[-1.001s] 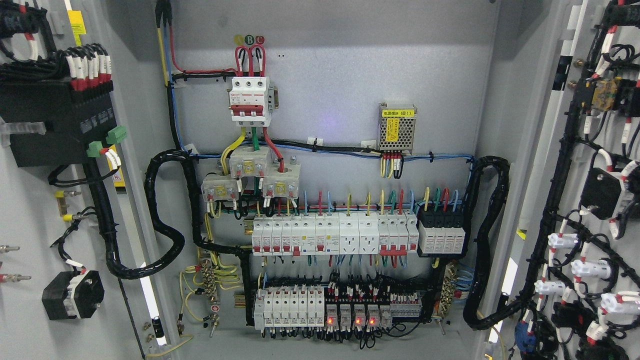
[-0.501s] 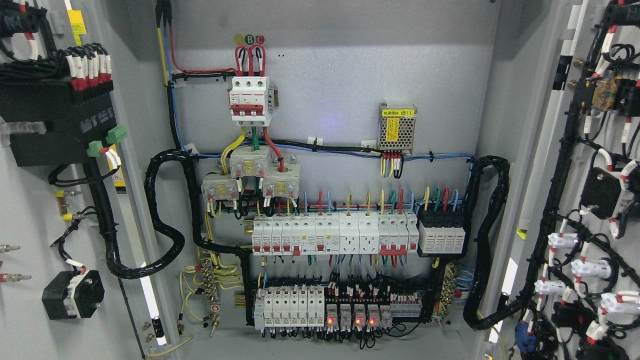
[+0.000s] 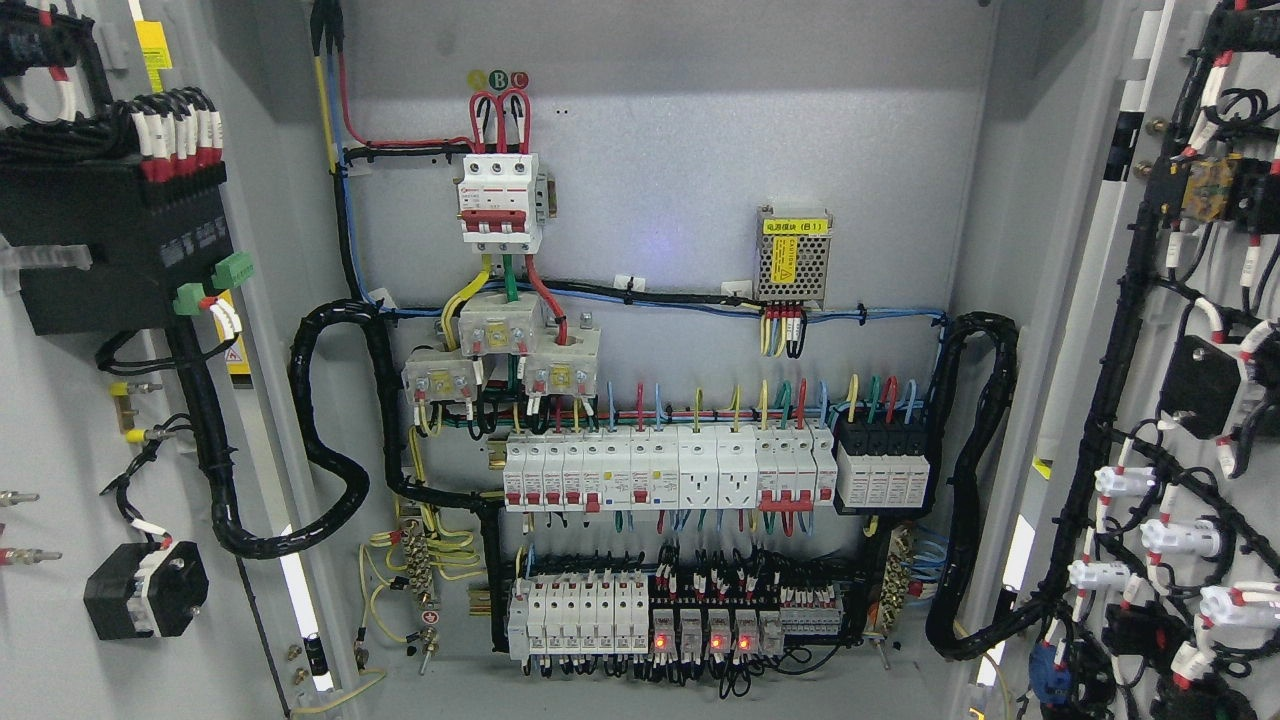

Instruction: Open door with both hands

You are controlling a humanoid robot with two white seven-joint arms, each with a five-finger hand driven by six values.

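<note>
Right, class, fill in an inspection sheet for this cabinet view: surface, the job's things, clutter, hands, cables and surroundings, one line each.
Surface: grey back panel inside the cabinet, bare in its upper part.
Job's things: left door and right door both swung wide open, inner faces showing.
Clutter: nothing seen loose; main breaker, power supply module, breaker row and relay row with red lights lit are all mounted.
Hands: nothing seen; neither arm is in view.
Cables: black conduit loops at left and right; coloured wires feed the breakers.
Surroundings: nothing seen beyond the cabinet.
</note>
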